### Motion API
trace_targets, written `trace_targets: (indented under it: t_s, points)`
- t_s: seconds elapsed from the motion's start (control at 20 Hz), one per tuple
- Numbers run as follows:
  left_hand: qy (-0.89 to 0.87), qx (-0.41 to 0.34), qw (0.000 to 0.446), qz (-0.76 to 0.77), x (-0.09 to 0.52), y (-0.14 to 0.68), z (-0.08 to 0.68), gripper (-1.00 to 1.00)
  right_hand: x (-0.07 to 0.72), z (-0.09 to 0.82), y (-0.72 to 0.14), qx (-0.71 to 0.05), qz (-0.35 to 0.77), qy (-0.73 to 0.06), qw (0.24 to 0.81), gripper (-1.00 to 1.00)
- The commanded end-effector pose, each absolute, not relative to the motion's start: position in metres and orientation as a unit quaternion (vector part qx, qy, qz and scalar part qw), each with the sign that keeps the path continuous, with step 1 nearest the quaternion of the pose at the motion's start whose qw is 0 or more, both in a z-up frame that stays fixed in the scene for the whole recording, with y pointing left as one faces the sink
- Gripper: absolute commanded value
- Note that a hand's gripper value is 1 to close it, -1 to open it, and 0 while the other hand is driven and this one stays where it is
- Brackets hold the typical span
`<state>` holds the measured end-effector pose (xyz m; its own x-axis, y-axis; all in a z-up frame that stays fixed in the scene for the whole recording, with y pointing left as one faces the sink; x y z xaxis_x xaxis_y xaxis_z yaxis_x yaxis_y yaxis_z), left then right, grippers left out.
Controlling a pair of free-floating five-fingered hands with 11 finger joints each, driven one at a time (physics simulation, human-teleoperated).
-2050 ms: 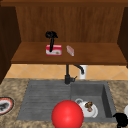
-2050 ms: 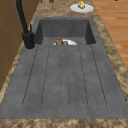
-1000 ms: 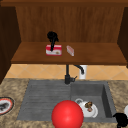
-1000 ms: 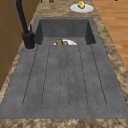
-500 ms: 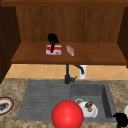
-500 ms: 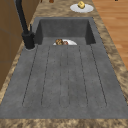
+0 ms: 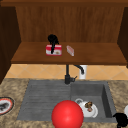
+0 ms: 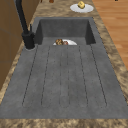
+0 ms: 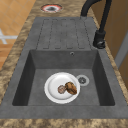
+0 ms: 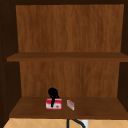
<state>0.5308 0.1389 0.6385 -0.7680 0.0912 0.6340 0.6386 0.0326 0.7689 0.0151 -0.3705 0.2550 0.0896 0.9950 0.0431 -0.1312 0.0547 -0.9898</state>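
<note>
Presently I find my left hand (image 7: 52, 40) on the shelf (image 7: 100, 56), fingers draped over the red box (image 7: 53, 50) without a visible clamp, so it may slide into the small packet (image 7: 70, 50) just beside them.

The left robot hand (image 7: 52, 40) is black, as is the right robot hand (image 7: 121, 119). The box (image 7: 53, 50) on the brown wooden shelf (image 7: 100, 55) is red with a white band. The small pack (image 7: 70, 50) beside it is pinkish grey. The ball (image 7: 67, 114) is plain bright red. The sink (image 9: 35, 75) is dark grey, with a black tap (image 7: 68, 75). The plate (image 9: 53, 86) in the basin is white and carries brown food (image 9: 70, 88). The surface (image 7: 15, 87) is mottled brown and tan. The plate (image 7: 5, 106) at its left end is white with a red rim.
</note>
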Motion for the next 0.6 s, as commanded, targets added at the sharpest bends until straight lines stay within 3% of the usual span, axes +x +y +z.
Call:
trace_targets:
  t_s: [0.0,0.55]
  points:
    - [-0.686,-0.268,0.218,-0.641,0.533,0.139,0.634,-1.00,0.015,0.255,-0.371,-0.474,0.498,-0.455,0.566,0.00]
    - [-0.687,-0.264,0.221,-0.640,0.532,0.137,0.620,-1.00,0.015,0.255,-0.371,-0.474,0.498,-0.455,0.566,0.00]
